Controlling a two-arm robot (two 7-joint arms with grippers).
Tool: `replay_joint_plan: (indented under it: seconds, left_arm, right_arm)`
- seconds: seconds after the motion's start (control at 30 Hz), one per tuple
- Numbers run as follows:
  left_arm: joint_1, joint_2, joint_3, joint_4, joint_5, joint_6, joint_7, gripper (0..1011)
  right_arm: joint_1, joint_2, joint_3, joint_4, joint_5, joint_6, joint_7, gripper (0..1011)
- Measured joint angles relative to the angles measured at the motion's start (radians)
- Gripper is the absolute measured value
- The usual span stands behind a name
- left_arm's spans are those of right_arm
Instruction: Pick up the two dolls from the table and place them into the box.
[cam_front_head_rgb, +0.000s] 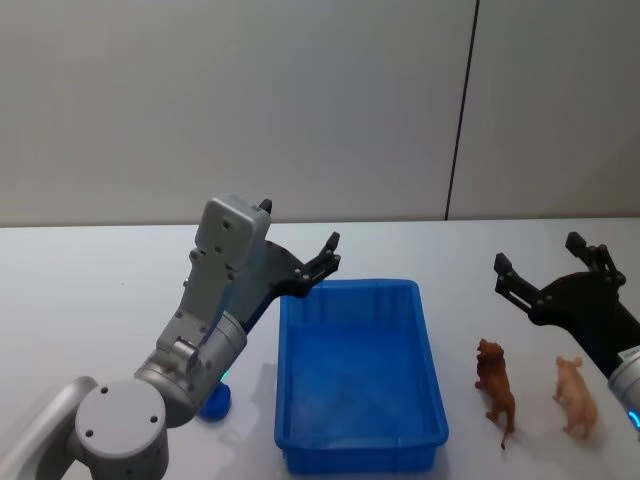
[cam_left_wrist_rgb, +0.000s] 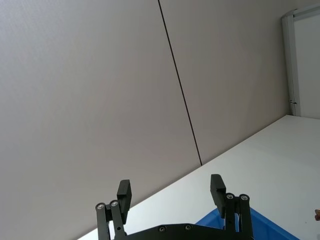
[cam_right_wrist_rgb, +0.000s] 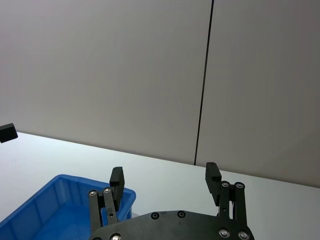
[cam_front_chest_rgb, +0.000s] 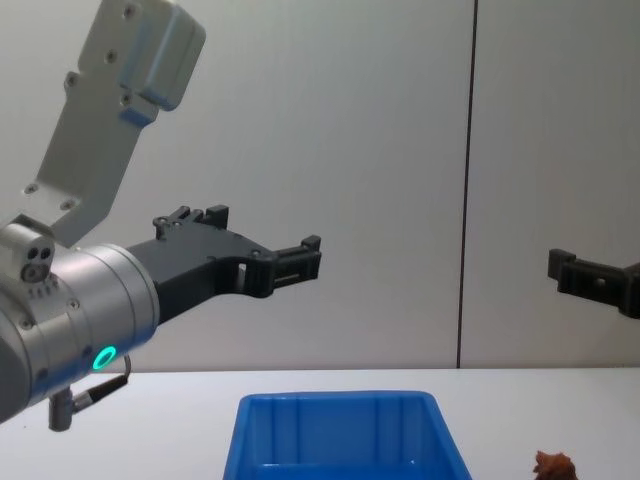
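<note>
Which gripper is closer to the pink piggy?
Right. The right gripper hovers just beyond the pink pig; the left gripper is past the blue box, on its other side.

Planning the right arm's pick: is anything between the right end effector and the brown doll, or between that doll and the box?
Nothing visible does. The open right end effector hangs above, slightly right of, the brown doll; bare table separates that doll from the box.
</note>
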Motion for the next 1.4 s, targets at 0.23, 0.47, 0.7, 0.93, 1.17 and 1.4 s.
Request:
replay_joint_plan:
  seconds: [0.23, 0.47, 0.7, 0.93, 1.17, 1.4]
  left_arm:
    - [0.0, 0.0, 0.0, 0.0, 0.0, 0.0, 0.0, 1001]
    - [0.0, 0.0, 0.0, 0.0, 0.0, 0.0, 0.0, 1001]
    - [0.0, 0.0, 0.0, 0.0, 0.0, 0.0, 0.0, 1001]
    - [0.0, 0.0, 0.0, 0.0, 0.0, 0.0, 0.0, 1001]
    - [0.0, 0.0, 0.0, 0.0, 0.0, 0.0, 0.0, 1001]
    - [0.0, 0.0, 0.0, 0.0, 0.0, 0.0, 0.0, 1001]
  right_arm:
    - [0.0, 0.0, 0.0, 0.0, 0.0, 0.0, 0.0, 1001]
    - [0.0, 0.0, 0.0, 0.0, 0.0, 0.0, 0.0, 1001]
    - [0.001, 0.001, 0.003, 0.004, 0.002, 0.003, 0.0, 1001]
    - [0.002, 0.014, 0.019, 0.022, 0.021, 0.027, 0.0, 1001]
    - [-0.005, 0.04, 0.041, 0.048, 0.034, 0.057, 0.002, 1001]
    - [-0.019, 0.064, 0.057, 0.071, 0.035, 0.097, 0.012, 1001]
